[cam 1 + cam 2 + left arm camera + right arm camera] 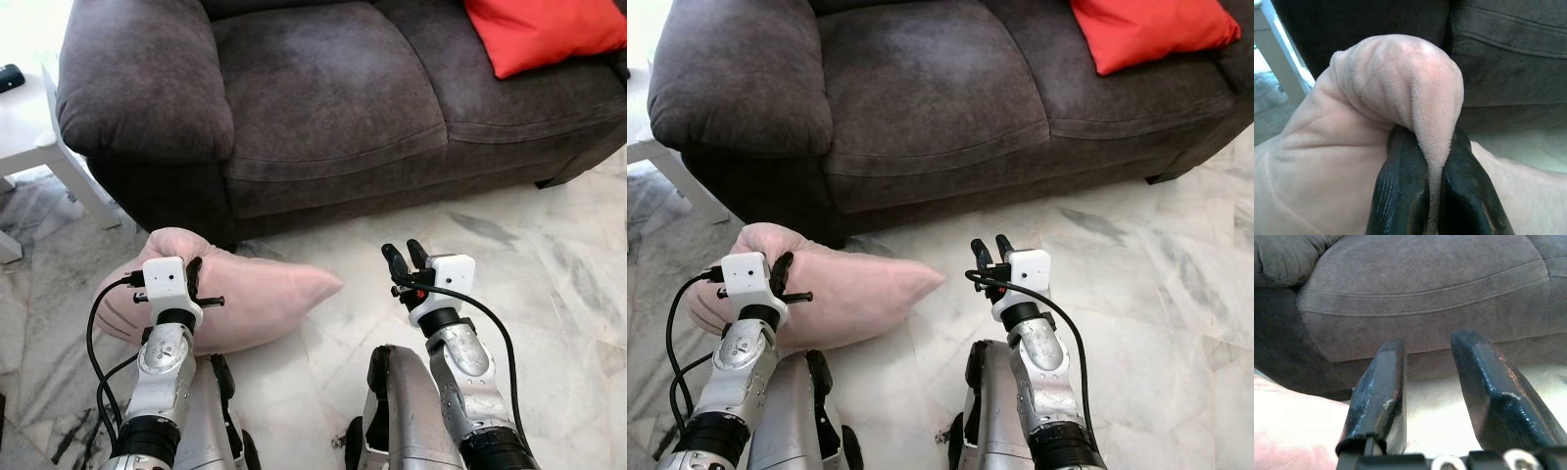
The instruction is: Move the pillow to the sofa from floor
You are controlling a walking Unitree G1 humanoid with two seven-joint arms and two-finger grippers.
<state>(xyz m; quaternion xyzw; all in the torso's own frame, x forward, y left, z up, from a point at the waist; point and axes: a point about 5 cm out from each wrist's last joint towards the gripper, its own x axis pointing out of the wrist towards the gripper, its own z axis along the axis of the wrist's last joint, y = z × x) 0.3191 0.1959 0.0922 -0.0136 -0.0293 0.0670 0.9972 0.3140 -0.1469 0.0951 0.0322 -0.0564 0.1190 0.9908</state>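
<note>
Below, soft pink plush pillow (245, 299) on white marble floor (549, 264), left claw (1432, 171) pinching its fold, right claw (1430, 382) spread, dark grey fabric sofa (323, 98) behind.

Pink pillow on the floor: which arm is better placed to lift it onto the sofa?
Left. The left gripper is already shut on a fold of the pink pillow. The right gripper is open over bare floor, facing the sofa and holding nothing.

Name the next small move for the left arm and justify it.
Probably lift: the left end effector is shut on a fold of the soft pink plush pillow, which lies on the marble floor before the dark grey fabric sofa.
</note>
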